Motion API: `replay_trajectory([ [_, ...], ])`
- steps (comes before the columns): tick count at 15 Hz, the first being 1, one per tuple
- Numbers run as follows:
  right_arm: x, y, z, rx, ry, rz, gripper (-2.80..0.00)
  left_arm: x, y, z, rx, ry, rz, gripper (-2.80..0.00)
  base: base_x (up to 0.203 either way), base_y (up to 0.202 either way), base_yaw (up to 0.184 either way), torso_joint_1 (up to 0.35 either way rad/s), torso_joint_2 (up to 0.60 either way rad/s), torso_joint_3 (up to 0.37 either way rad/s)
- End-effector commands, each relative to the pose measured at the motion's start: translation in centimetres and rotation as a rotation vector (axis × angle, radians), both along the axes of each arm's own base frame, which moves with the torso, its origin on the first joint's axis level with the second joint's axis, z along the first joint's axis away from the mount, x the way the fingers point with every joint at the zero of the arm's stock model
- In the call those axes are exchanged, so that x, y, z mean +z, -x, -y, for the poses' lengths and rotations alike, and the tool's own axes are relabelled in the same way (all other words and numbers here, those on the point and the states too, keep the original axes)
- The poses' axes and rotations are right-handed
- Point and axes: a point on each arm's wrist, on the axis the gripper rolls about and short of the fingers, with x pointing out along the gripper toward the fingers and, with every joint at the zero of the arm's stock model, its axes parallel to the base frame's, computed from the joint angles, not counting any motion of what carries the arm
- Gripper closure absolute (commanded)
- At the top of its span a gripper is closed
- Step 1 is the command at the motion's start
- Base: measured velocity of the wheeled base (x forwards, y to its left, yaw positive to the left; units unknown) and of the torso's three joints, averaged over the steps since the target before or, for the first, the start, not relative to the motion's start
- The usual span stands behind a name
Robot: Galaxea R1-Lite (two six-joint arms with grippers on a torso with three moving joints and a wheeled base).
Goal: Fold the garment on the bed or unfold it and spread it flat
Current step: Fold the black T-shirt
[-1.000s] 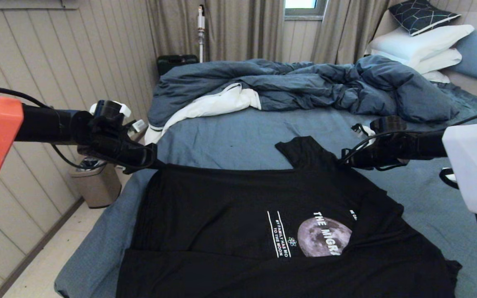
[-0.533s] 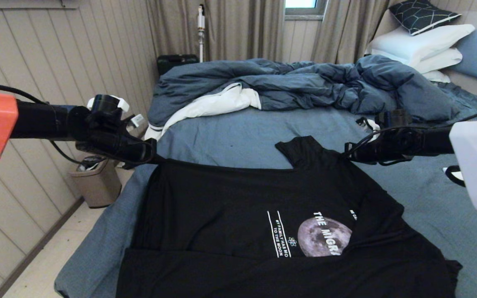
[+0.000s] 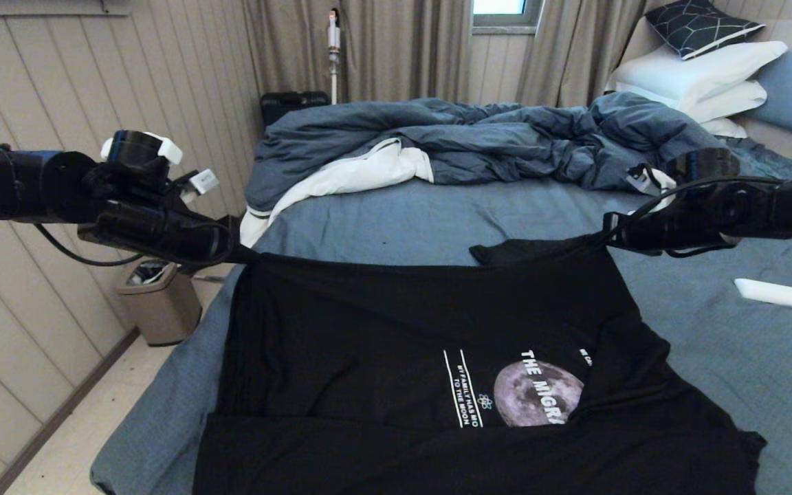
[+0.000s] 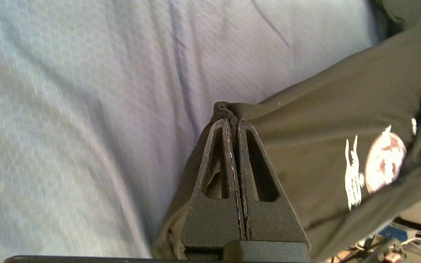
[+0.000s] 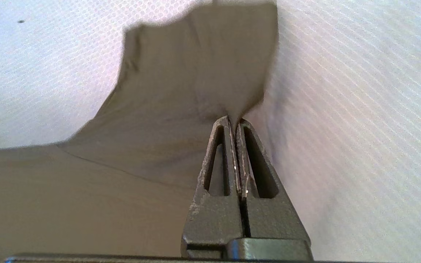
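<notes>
Two grippers hold one edge of the black T-shirt [image 3: 396, 357], and that is what we follow here. Nearest us, the shirt's lower part lies flat on the bed [image 3: 712, 344], with a folded band of black cloth across the front. Just beyond it we see the grey moon print [image 3: 539, 393] and its white lettering, unchanged from a second ago.

Farther out, the shirt's far edge has risen. A second ago it lay low on the blue-grey sheet, with one sleeve [image 3: 506, 253] sticking out flat past the edge. Now the edge hangs taut in the air between the two arms, and the sleeve is pulled in and droops from it. Both arms have lifted and spread apart.

On our left, the left gripper [image 3: 234, 256] is clenched on the shirt's corner; the left wrist view shows its jaws pressed together with a pinch of black cloth at the tips. On our right, the right gripper [image 3: 606, 239] is likewise clamped on the cloth beside the sleeve.

We judge that the far half is being raised, either to be folded toward us or to be shaken out flat.

Beyond the shirt lies bare sheet, then the rumpled dark blue duvet [image 3: 478, 144] with its white lining, and farthest, white pillows [image 3: 698, 75] at the headboard.
</notes>
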Motion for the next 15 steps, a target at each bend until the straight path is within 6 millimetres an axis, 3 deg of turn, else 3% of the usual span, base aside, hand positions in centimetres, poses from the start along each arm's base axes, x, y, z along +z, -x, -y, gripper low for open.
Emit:
replay_trajectory([
  [1,2.5,2.4,0.4,-0.016,0.006,0.039,0.0,1.3,1.7,-0.2,-0.004,0.005,0.024,0.0,0.0,0.0,0.0,0.0,0.0,0.0],
  [6,3.4,6.2,3.2,-0.043,-0.005,0.032,0.0,1.7,4.3,-0.5,-0.006,0.001,0.012,0.0,0.0,0.0,0.0,0.0,0.0,0.0],
  [9,2.9,8.4,3.8,-0.026,-0.025,0.007,0.0,1.6,6.4,-0.8,-0.007,-0.001,-0.007,0.0,0.0,0.0,0.0,0.0,0.0,0.0],
  [15,0.0,11.6,3.4,0.008,-0.02,-0.085,0.0,-2.4,9.1,-0.6,-0.036,0.006,-0.068,0.0,0.0,0.0,0.0,0.0,0.0,0.0],
])
